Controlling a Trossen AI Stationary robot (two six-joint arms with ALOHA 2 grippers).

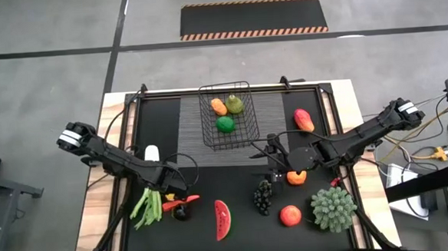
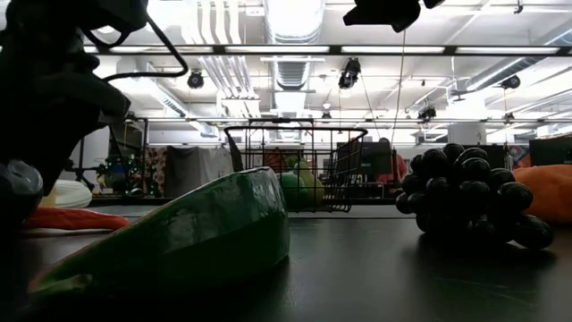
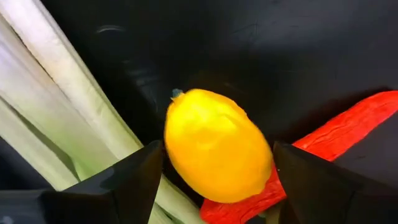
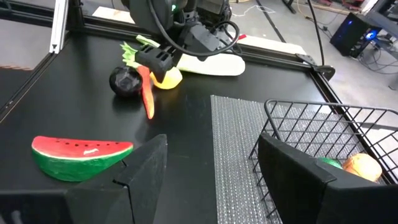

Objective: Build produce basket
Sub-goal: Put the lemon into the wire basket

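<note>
The black wire basket (image 1: 226, 116) stands on a grey ribbed mat (image 4: 239, 155) at the far middle, with an orange, a lime and a green fruit inside. My left gripper (image 3: 216, 152) points down, open, with one finger on each side of a yellow lemon (image 3: 214, 146). The lemon lies on the table between the leek (image 3: 56, 106) and the red chili (image 3: 348, 134). In the high view that gripper (image 1: 178, 193) hides part of the lemon. My right gripper (image 1: 272, 160) hangs open above the table, over the mat's near right corner, holding nothing.
A watermelon slice (image 1: 223, 219), dark grapes (image 1: 263, 196), an orange (image 1: 297, 177), a red apple (image 1: 291, 215) and a spiky green vegetable (image 1: 333, 208) lie along the near side. A dark round fruit (image 4: 126, 81) sits beside the chili. A red-orange fruit (image 1: 303, 120) lies right of the basket.
</note>
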